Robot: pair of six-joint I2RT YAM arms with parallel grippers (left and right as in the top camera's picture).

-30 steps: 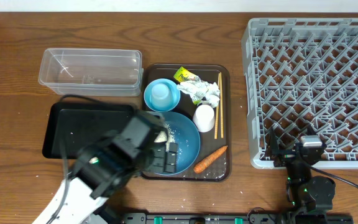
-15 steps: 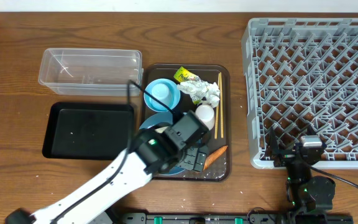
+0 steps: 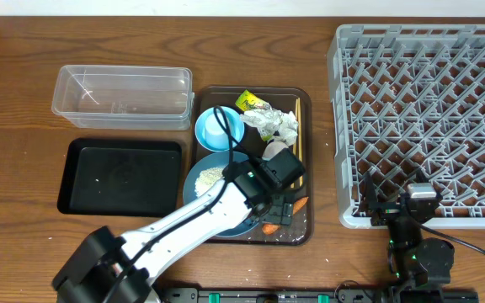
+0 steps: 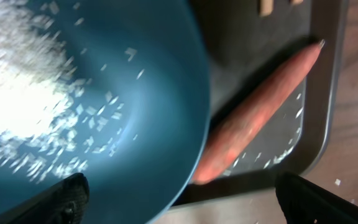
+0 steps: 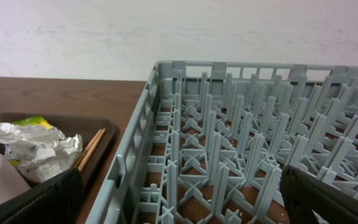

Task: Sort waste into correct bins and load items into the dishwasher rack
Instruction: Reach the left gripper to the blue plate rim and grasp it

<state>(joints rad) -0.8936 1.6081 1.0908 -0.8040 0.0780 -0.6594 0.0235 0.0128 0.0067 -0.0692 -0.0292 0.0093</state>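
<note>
Plate [image 3: 194,187] w/ rice [image 3: 211,174], bowl [image 3: 219,128], carrot [image 4: 260,106] on serving tray [image 3: 306,109]; tub [image 3: 66,97] behind shallow tray [image 3: 120,178] to left, rack [image 3: 423,118] right.

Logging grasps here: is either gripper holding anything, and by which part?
Nothing is held. The left gripper is open over the carrot; the right gripper is open, empty, by the dishwasher rack.

A robotics lab bench: a white robot arm [image 3: 183,223] over a wooden table [image 3: 23,101], grey dishwasher rack [image 3: 428,109], bare white wall [image 5: 166,31] behind.

Table [image 3: 23,244]: rack [image 3: 419,84], tub [image 3: 125,94], tray [image 3: 120,177], serving tray [image 3: 305,181]
</note>
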